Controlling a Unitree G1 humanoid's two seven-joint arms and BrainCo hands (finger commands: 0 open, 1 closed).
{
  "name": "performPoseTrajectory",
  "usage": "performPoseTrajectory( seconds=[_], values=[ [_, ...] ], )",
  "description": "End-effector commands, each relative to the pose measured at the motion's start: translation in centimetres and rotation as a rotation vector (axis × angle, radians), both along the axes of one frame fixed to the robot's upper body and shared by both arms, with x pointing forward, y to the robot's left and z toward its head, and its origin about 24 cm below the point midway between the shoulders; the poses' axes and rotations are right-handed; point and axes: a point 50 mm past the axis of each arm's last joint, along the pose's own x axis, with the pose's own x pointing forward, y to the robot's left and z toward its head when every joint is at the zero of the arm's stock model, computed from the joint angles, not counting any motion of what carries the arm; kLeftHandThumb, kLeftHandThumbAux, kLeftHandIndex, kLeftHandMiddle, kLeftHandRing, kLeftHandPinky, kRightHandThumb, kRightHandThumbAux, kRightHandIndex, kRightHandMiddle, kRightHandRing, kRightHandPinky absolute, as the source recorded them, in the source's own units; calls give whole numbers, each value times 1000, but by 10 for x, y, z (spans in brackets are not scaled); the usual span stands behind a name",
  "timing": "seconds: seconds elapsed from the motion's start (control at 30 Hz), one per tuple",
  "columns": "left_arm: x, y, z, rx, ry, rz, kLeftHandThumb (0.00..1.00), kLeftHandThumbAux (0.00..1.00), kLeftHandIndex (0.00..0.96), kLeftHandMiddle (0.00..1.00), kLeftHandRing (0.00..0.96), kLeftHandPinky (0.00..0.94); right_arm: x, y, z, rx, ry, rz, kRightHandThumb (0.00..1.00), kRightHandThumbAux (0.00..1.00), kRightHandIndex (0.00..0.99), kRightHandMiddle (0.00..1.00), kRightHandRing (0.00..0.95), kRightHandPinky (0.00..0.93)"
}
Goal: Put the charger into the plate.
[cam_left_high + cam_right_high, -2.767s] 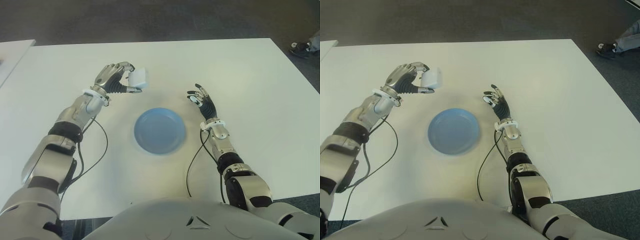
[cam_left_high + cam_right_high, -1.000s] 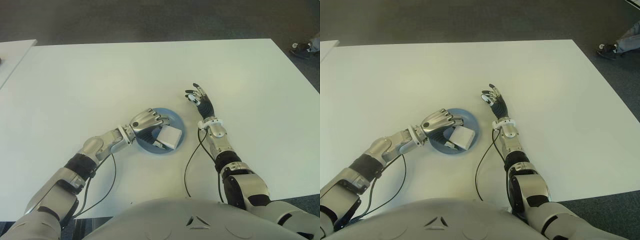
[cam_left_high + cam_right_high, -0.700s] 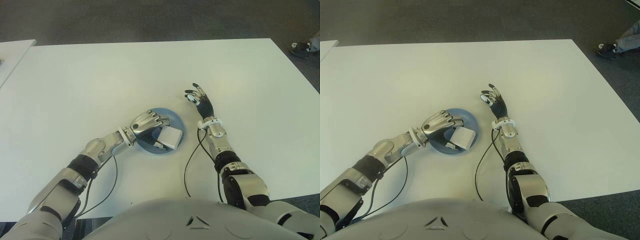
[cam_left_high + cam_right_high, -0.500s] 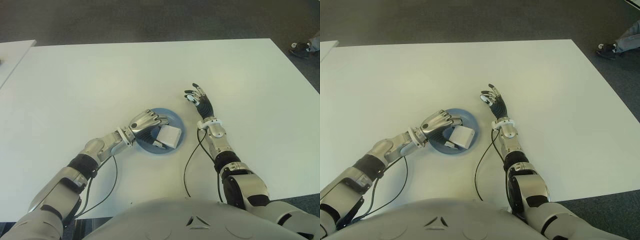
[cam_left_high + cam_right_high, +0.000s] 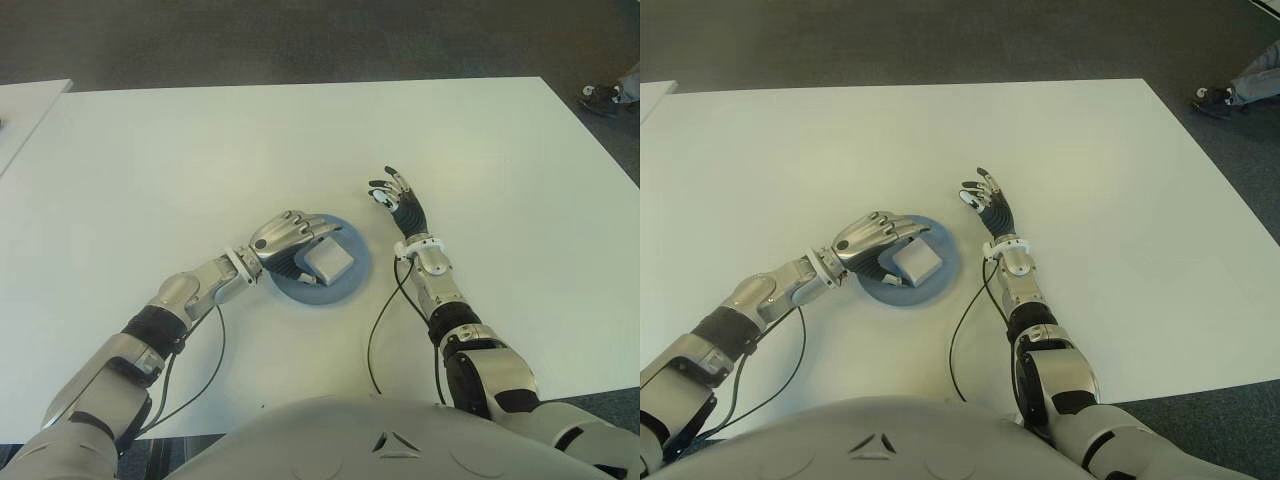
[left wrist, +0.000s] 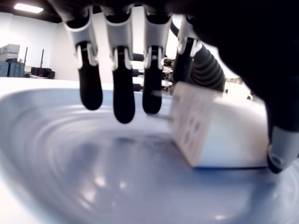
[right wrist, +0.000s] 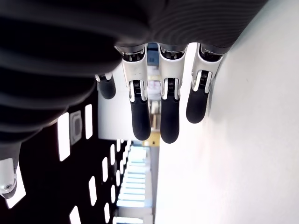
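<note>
The white square charger (image 5: 328,260) lies in the blue plate (image 5: 356,276) at the middle of the white table (image 5: 200,150). My left hand (image 5: 290,232) hovers over the plate's left half with its fingers stretched out. In the left wrist view the fingertips (image 6: 124,105) hang above the plate, off the charger (image 6: 219,135), and the thumb stands beside it. My right hand (image 5: 398,198) shows to the right of the plate, fingers spread, holding nothing.
Black cables trail from each wrist over the table, one by my right forearm (image 5: 375,330), one by my left (image 5: 205,370). A second white table (image 5: 25,100) stands at the far left. A person's shoe (image 5: 600,97) shows past the far right corner.
My left hand's fingers have come down and to the right and opened, off the charger. The charger now lies flat in the plate. The right hand has not moved.
</note>
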Motion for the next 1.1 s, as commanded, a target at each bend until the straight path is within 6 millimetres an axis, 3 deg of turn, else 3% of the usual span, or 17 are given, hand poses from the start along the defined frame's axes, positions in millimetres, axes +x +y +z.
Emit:
performPoseTrajectory(
  seconds=[0.03,0.6,0.93,1.1],
  values=[
    [-3,6,11,8,-23,4,284,345,31,66,54,58,-27,-2,-40,-15,217,-3,0,480,60,296,298,254],
    [-8,5,29,-98,-64,16,227,365,0,1,0,0,-28,-3,-41,-21,223,2,0,479,56,283,293,265],
    [-8,8,45,-203,-74,7,232,384,0,0,0,0,-29,-3,-41,-22,214,-3,0,496,56,275,278,243],
    [-2,12,56,-289,-6,4,214,418,0,4,3,58,-29,-2,-41,-23,213,-2,0,497,59,275,276,242]
  ],
)
